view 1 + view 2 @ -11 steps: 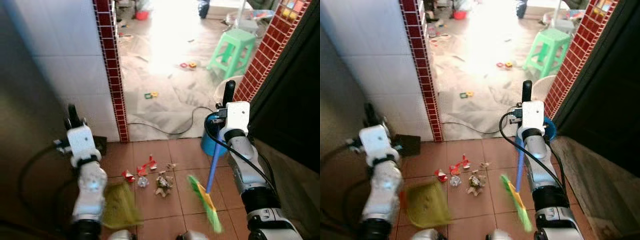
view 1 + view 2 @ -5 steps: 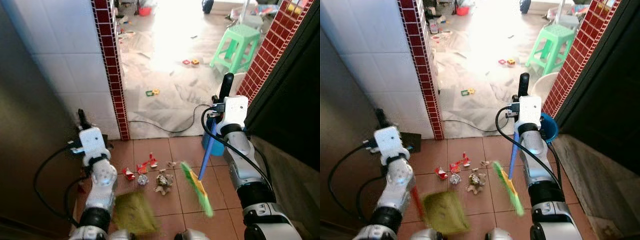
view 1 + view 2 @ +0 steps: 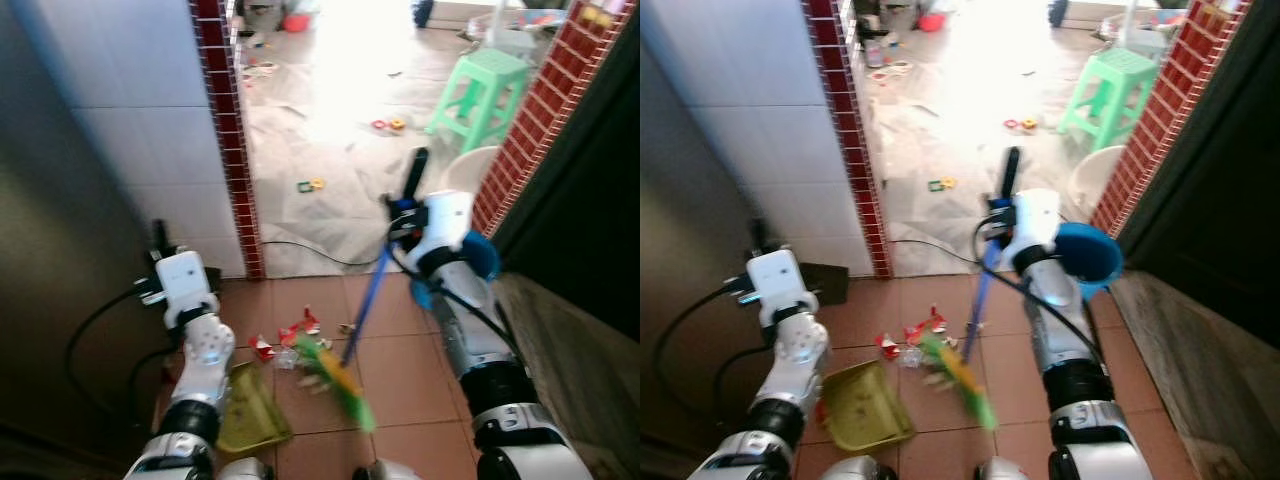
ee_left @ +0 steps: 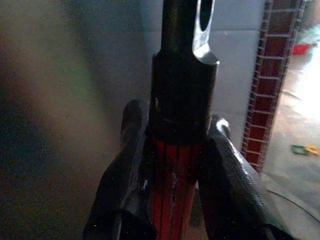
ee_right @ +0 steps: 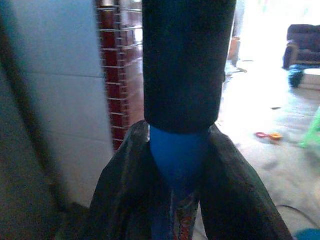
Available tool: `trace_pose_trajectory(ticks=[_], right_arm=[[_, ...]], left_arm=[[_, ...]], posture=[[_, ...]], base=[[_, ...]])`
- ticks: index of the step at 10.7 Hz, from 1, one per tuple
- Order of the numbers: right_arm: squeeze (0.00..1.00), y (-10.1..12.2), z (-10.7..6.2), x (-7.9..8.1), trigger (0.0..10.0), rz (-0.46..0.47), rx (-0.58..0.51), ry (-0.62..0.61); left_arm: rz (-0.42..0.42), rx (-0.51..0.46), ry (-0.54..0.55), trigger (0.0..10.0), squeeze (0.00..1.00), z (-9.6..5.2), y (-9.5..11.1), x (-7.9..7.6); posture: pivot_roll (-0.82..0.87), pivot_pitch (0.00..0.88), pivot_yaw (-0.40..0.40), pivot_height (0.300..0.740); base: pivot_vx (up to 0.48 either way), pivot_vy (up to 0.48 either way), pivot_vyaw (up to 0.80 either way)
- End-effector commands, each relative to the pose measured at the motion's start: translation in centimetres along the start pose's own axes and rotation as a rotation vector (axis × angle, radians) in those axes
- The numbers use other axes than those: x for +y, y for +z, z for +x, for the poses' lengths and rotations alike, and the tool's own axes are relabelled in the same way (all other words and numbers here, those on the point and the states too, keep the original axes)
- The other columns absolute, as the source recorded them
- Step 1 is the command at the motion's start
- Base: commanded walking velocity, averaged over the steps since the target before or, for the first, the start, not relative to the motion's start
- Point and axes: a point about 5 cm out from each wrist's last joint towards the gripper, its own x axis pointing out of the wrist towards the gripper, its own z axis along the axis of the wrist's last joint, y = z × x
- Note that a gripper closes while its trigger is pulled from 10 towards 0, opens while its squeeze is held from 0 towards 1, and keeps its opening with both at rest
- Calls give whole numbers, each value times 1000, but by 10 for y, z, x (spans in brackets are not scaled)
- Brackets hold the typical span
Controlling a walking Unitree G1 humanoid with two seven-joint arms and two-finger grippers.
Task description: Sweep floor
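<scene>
One yellow-green plastic dustpan (image 3: pixel 862 408) on terracotta floor tiles (image 3: pixel 1010 355), near left; left gripper (image 4: pixel 172 165) fingers clamp its red handle (image 4: pixel 172 195). One blurred green-bristled broom (image 3: pixel 960 375) meets red-and-silver litter scraps (image 3: pixel 908 335); right gripper (image 5: pixel 175 165) fingers clamp its blue shaft (image 5: pixel 177 155). Beyond: red-tiled pillar (image 3: pixel 228 130), green plastic stool (image 3: pixel 480 95).

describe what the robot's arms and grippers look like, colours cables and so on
Both arms are silver metal with rounded jointed segments and dark bands at the joints. Each wrist carries a boxy white housing, with black cables looping from it down along the forearm. The left gripper and right gripper each have two long black fingers, smooth and slightly curved. No lettering can be read on either arm.
</scene>
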Motion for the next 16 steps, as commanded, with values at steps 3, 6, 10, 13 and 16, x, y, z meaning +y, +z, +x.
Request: trace_pose_trajectory(ticks=[3,6,10,13,16], right_arm=[[0,6,1,13,10000,0,17,162],[0,-1,-15,27,10000,51,114,434],[0,37,-4,22,10000,162,22,466],[0,88,16,1,10000,96,-179,293],[0,101,20,-25,10000,-60,-231,110]], left_arm=[[-14,91,-70,10000,0,-10,-10,-18],[-5,114,-87,10000,0,-9,-15,-20],[-61,129,-252,10000,0,-13,-14,-36],[-78,144,-454,10000,0,-19,-15,-47],[-86,186,-511,10000,0,-20,-19,-49]], posture=[[-87,0,9,740],[-93,0,12,740],[-99,0,17,740],[-98,0,20,740],[-99,0,19,740]], base=[[0,0,0],[0,0,0],[0,0,0],[0,0,0],[0,0,0]])
